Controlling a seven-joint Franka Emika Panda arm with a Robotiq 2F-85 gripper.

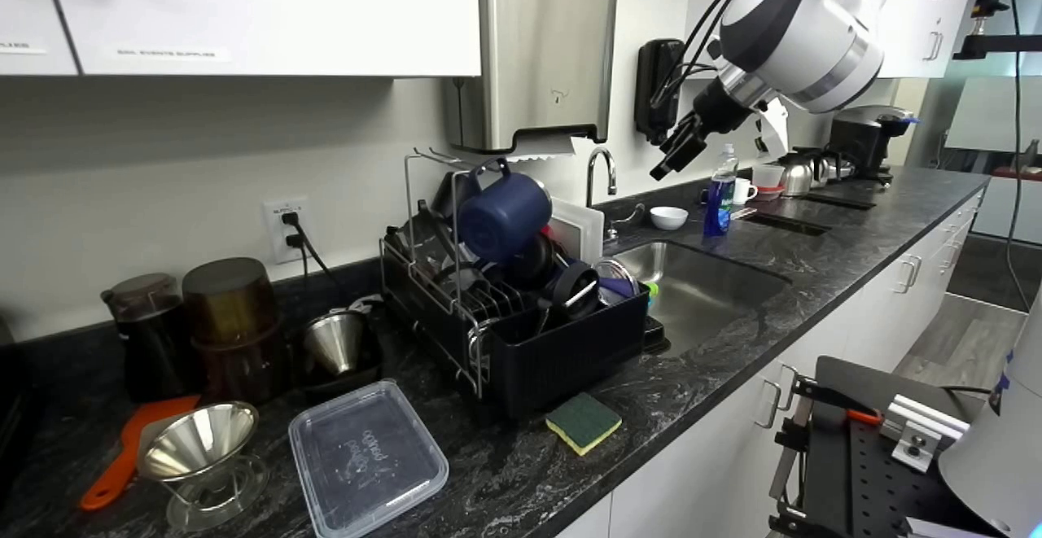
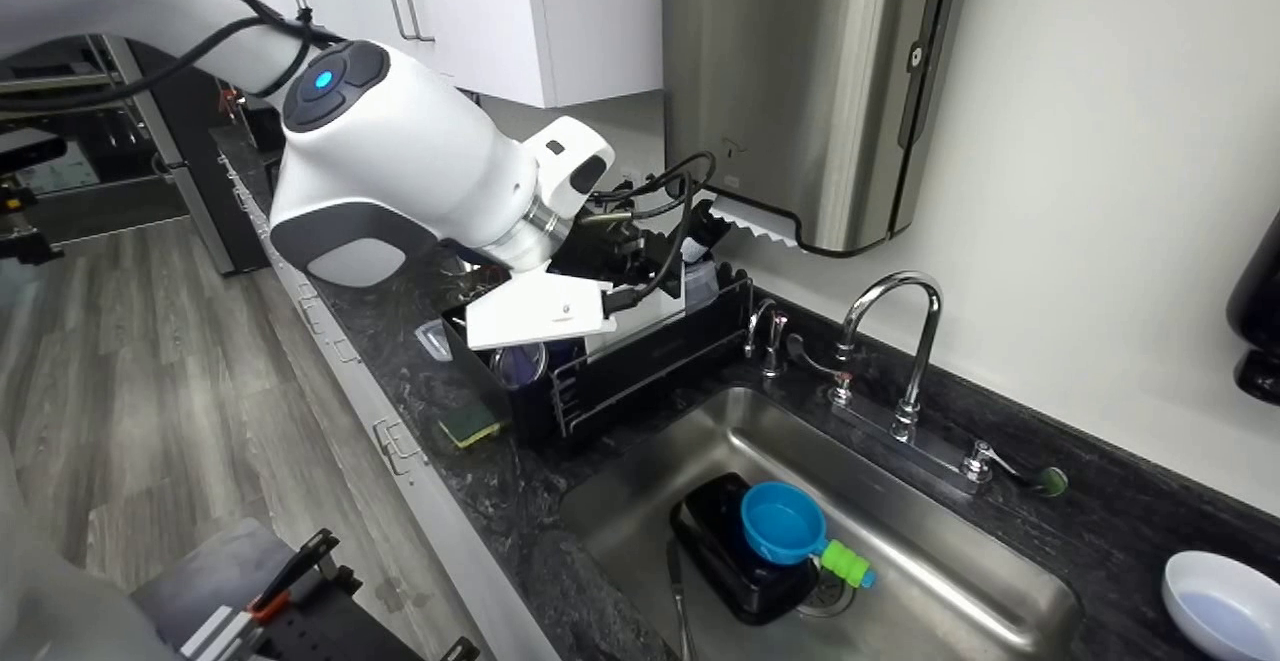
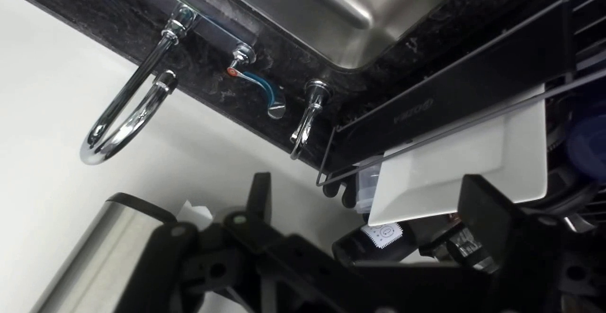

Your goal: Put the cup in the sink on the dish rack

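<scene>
A blue cup (image 2: 783, 521) with a light green handle (image 2: 847, 563) sits on a black container (image 2: 735, 571) in the steel sink (image 2: 960, 581). In an exterior view only a bit of green (image 1: 652, 290) shows behind the rack. The black dish rack (image 1: 562, 359) stands beside the sink, full of dishes; it also shows in the wrist view (image 3: 426, 109). My gripper (image 1: 672, 155) is raised above the counter near the faucet. In the wrist view its fingers (image 3: 367, 180) are wide apart with nothing held between them. The cup is out of the wrist view.
A faucet (image 2: 925, 341) rises behind the sink. A paper towel dispenser (image 1: 549, 50) hangs above the rack. A dark blue mug (image 1: 505, 216) tops the rack. A white bowl (image 1: 668, 217) and a blue soap bottle (image 1: 720, 196) stand beyond the sink. A sponge (image 1: 584, 422) lies in front.
</scene>
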